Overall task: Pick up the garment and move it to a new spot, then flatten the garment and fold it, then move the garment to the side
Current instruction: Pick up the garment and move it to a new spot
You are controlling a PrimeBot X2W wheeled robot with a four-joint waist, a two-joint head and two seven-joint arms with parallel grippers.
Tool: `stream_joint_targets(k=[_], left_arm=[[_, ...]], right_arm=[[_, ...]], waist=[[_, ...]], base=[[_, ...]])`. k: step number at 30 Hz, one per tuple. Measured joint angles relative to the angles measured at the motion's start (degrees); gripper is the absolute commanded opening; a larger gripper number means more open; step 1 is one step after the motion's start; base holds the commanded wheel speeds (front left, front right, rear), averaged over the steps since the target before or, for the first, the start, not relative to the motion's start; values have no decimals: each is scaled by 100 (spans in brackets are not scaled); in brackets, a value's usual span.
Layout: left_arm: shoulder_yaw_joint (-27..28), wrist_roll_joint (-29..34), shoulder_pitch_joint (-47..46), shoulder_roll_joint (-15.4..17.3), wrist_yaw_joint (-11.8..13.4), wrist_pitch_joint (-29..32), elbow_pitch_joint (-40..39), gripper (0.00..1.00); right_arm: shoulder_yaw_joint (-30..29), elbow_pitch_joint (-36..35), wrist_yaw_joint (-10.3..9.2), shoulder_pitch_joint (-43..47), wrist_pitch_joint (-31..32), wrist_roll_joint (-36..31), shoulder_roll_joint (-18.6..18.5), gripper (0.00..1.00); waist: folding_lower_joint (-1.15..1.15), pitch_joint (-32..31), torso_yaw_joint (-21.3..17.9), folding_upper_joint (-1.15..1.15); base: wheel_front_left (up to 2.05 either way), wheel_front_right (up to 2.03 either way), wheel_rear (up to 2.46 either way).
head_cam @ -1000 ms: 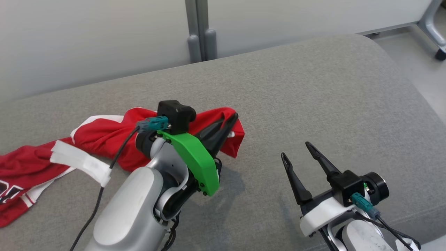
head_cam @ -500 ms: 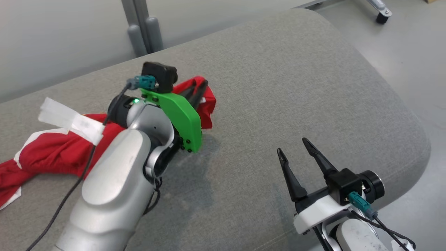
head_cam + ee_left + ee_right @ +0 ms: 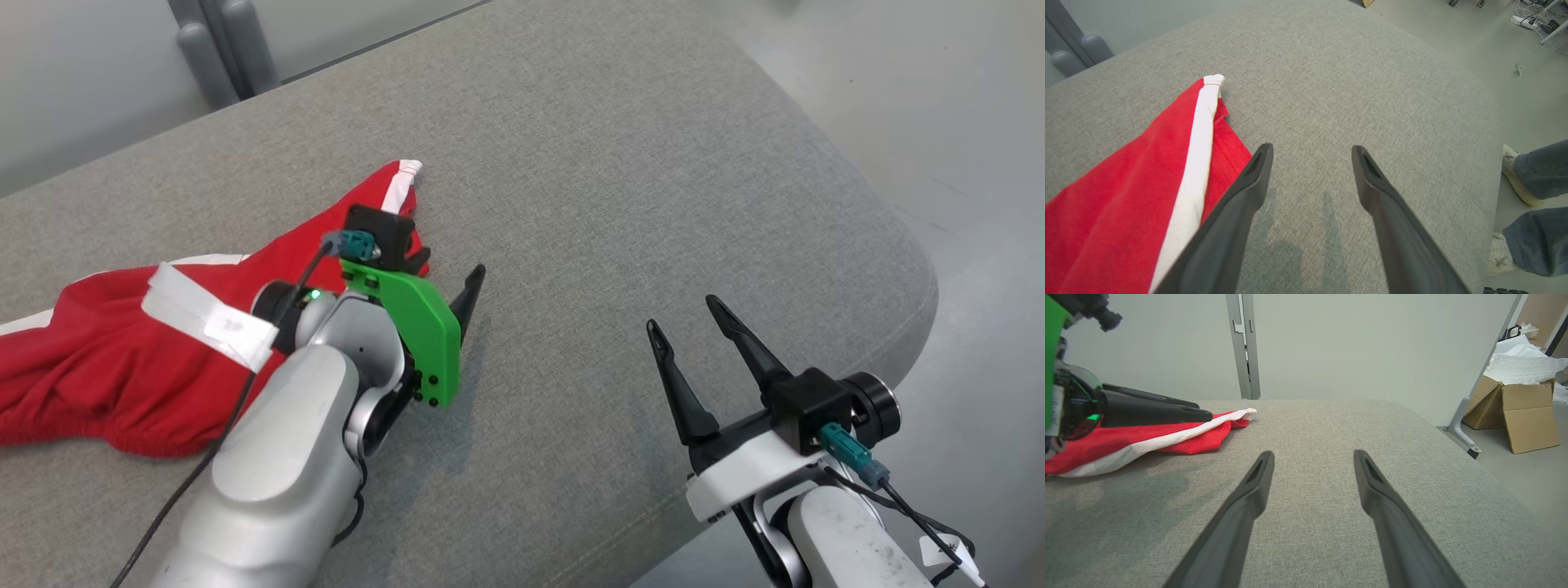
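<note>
garment point(image 3: 122, 367) lies bunched on grey cushion point(image 3: 612, 163), striped corner just left of left gripper point(image 3: 1310, 151), whose fingers stand spread over bare fabric, holding nothing. right gripper point(image 3: 684, 314) hovers spread too, well right of cloth, likely ready for flattening.

At nine o'clock the red garment point(image 3: 106, 367) of smooth matt cloth is lying on the cushion point(image 3: 653, 163) of coarse grey weave.
</note>
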Motion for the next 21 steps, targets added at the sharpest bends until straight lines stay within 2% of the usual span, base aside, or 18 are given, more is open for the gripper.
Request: stream_joint_targets(k=[3, 11, 14, 21], left_arm=[[-107, -3, 186, 3, -70, -88, -33, 100], [-13, -175, 603, -11, -134, -811, -505, 100], [99, -178, 1002, -9, -52, -1059, -533, 100], [196, -155, 1797, 87, 281, -1368, -349, 100]], right_arm=[[-56, 7, 3, -1, 0, -15, -11, 100], [-322, 311, 4, -27, -8, -12, -198, 100], [-403, 580, 19, -38, -13, 56, -211, 100], [-527, 598, 59, -54, -14, 54, -393, 100]], waist=[[0, 12, 95, 0], [0, -96, 578, 0], [0, -165, 787, 0], [0, -353, 1298, 0]], base=[[0, 0, 0], [0, 0, 0], [0, 0, 0], [0, 0, 0]])
